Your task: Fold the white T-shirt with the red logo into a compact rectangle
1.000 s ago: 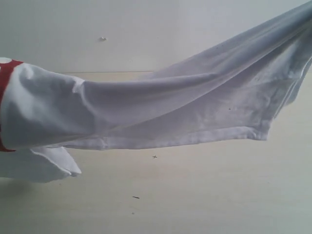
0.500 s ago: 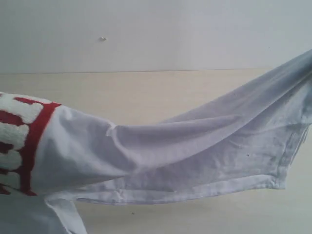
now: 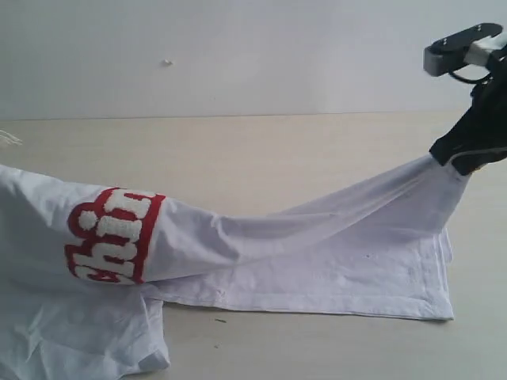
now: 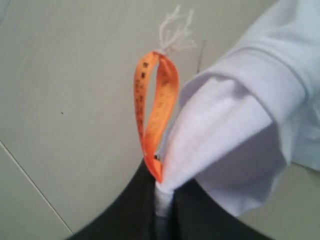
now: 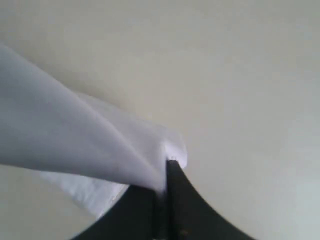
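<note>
The white T-shirt (image 3: 317, 245) stretches across the wooden table (image 3: 261, 150), its lower layers resting on the surface. The red logo (image 3: 111, 235) shows on a raised fold at the left. My right gripper (image 3: 463, 158) is at the upper right, shut on a hem corner and holding it well above the table; its wrist view shows cloth (image 5: 75, 145) pinched between the dark jaws (image 5: 162, 187). My left gripper (image 4: 162, 192) is outside the exterior view. It is shut on white fabric (image 4: 235, 125) beside the orange neck tag (image 4: 155, 110).
A pale wall (image 3: 238, 55) with a small mark (image 3: 167, 62) stands behind the table. Frayed white threads (image 4: 176, 27) hang from the tag's end. Bare tabletop lies behind the shirt and along the front right.
The shirt has come down from filling the upper view to lying low over the table. The logo has shifted right into full sight. The right gripper has come into view at the upper right.
</note>
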